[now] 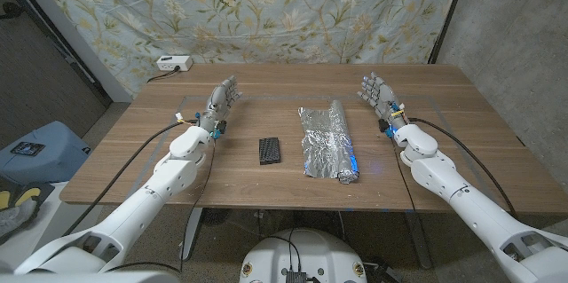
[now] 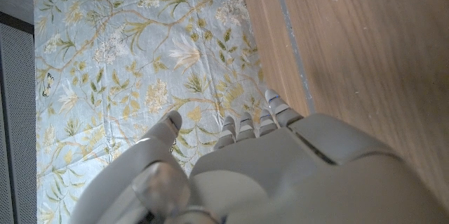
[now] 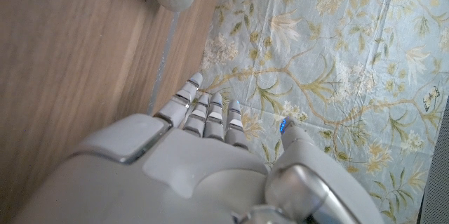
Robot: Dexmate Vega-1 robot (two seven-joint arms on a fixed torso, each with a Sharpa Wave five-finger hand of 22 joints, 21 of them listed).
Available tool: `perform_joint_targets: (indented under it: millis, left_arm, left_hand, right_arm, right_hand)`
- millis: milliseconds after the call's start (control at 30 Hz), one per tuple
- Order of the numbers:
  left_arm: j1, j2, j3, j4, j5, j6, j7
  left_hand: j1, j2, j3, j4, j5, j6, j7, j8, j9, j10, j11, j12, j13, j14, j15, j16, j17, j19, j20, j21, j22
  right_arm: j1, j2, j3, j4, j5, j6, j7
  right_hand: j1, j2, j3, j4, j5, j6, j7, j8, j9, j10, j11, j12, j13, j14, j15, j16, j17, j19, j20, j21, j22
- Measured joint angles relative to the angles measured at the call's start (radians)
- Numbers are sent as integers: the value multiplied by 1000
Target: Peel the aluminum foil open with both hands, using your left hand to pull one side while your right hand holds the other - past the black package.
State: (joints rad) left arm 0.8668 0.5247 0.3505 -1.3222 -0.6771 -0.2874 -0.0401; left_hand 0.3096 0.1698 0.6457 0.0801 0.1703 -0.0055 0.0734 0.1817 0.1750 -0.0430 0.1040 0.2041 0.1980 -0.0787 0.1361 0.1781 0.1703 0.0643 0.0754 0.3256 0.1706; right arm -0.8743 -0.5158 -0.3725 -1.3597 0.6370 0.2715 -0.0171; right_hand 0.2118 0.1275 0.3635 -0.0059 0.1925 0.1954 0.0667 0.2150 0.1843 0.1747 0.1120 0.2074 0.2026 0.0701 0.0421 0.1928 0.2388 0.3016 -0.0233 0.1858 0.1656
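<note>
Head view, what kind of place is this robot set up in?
Probably a makeshift test or recording room, not a kitchen. A floral sheet hangs as a backdrop behind a plain wooden table, a power strip sits at its far edge, and only foil and a black package lie on it.

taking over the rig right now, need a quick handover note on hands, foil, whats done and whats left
Left hand: holds nothing, fingers apart, to the robot's left of the black package.
Right hand: holds nothing, fingers apart, to the robot's right of the aluminum foil.
Foil lies mid-table, partly unrolled, its roll along the right edge; black package sits just to its left, apart from it.
Done: nothing visible, neither hand touches the foil.
Left: right hand holds the roll side, left hand pulls the free side out past the black package.
</note>
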Motion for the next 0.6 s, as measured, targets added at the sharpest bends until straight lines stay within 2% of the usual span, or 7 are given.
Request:
perform_joint_targets:
  millis: [533,600]
  left_arm:
    - [37,13,-18,-6,-16,-34,-20]
    - [41,15,-19,-7,-16,-36,-21]
  left_hand:
    - [12,-4,8,-14,4,5,5,3,0,4,3,7,0,6,5,0,0,5,5,0,0]
    - [12,-4,8,-22,4,5,5,4,0,8,8,7,0,5,5,0,0,5,5,0,0]
  right_arm:
    - [-39,-10,-13,-91,-41,-32,-74]
    - [-41,-12,-14,-99,-48,-38,-85]
  right_hand:
    - [21,-1,6,-21,0,16,5,0,0,5,5,4,0,6,6,0,-7,5,5,0,0]
    - [23,-3,11,-25,0,16,5,0,0,5,5,4,0,6,6,0,-11,4,6,0,0]
